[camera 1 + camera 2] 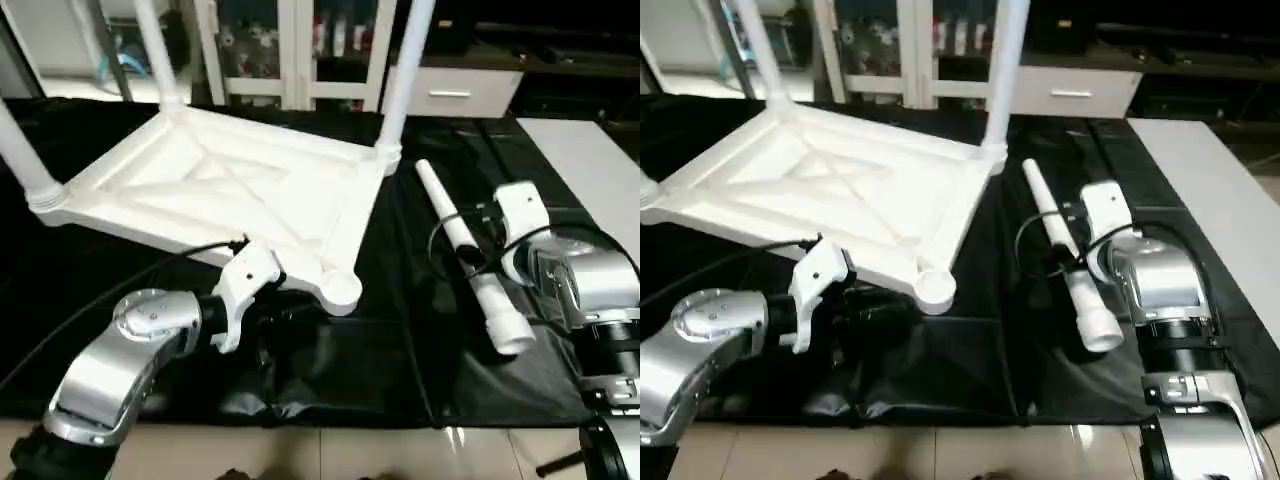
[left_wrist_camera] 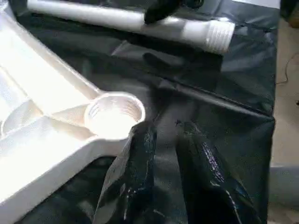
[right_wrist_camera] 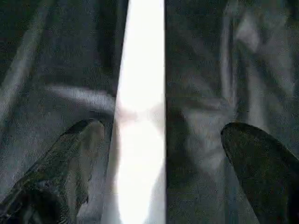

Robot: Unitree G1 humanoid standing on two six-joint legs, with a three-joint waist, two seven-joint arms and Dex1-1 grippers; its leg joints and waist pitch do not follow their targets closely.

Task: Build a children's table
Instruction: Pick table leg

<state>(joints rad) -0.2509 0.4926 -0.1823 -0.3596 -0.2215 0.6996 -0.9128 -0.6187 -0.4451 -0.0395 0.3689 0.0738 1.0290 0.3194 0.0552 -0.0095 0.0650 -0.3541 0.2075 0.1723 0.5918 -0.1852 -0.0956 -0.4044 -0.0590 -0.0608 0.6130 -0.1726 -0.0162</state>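
Note:
The children's table top (image 1: 230,190) lies upside down on the black cloth, ribbed side up. Three legs stand in its corner sockets: far left (image 1: 20,150), back left (image 1: 155,50) and back right (image 1: 405,70). The near right socket (image 2: 114,114) is empty. A loose leg (image 1: 470,260) lies on the cloth to the right, threaded end toward me. My left gripper (image 2: 163,128) hovers just in front of the empty socket, its fingers slightly apart with nothing between them. My right gripper (image 3: 161,126) stands open over the loose leg (image 3: 140,93), one finger on each side, not touching it.
A black cable (image 1: 100,300) runs from my left forearm across the cloth. The cloth's front edge drops to tiled floor (image 1: 350,450). A white surface (image 1: 590,170) borders the right side. White cabinet frames (image 1: 300,50) and a drawer unit (image 1: 450,95) stand behind.

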